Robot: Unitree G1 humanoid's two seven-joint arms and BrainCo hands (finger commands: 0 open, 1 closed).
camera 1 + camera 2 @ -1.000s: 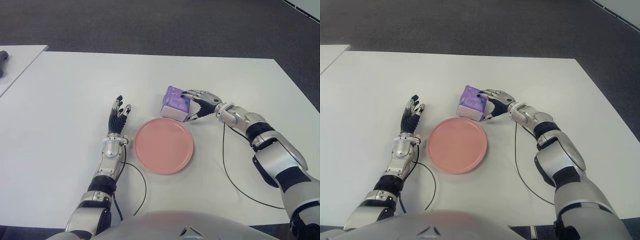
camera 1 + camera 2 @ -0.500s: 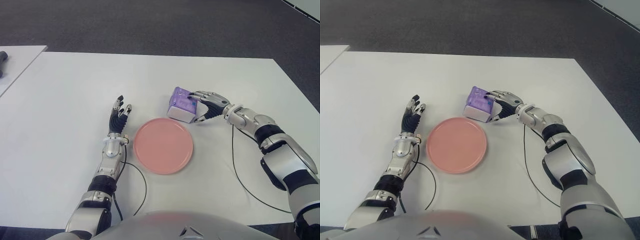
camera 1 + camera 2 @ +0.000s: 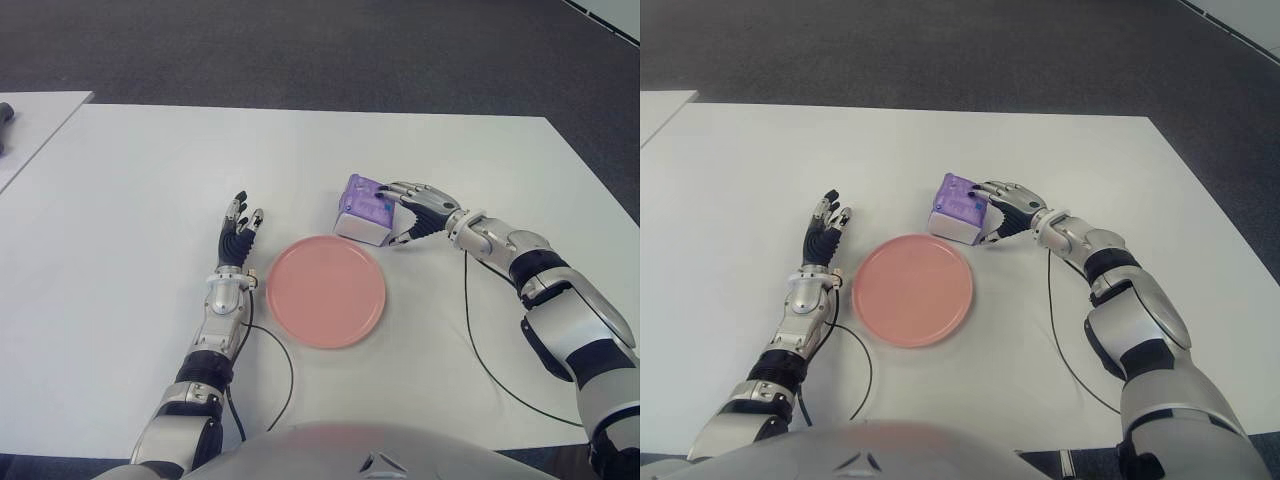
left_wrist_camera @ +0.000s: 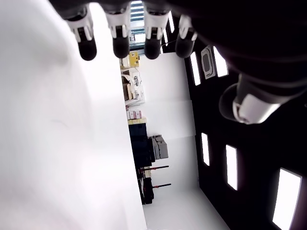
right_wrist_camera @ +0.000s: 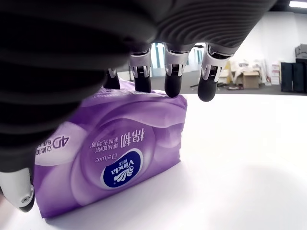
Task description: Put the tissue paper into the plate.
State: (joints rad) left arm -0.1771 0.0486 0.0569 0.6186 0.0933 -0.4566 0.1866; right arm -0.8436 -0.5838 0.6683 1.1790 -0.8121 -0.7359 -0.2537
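A purple tissue pack [image 3: 365,208] lies on the white table [image 3: 150,180], just beyond the far right rim of the pink plate [image 3: 325,292]. My right hand [image 3: 392,215] is spread on the pack from its right side. In the right wrist view the fingers [image 5: 172,84] hook over the top edge of the tissue pack [image 5: 110,153] and the thumb presses its lower corner. The plate holds nothing. My left hand [image 3: 238,235] shows to the left of the plate, fingers straight and spread, holding nothing.
A thin black cable [image 3: 480,350] trails over the table from my right wrist, and another loops by my left forearm [image 3: 285,385]. A second table with a dark object [image 3: 5,125] stands at the far left. Dark carpet lies beyond the far edge.
One second ago the pack and my right hand were slightly farther left; both shifted right a little, then stayed still. The left hand and plate have not moved.
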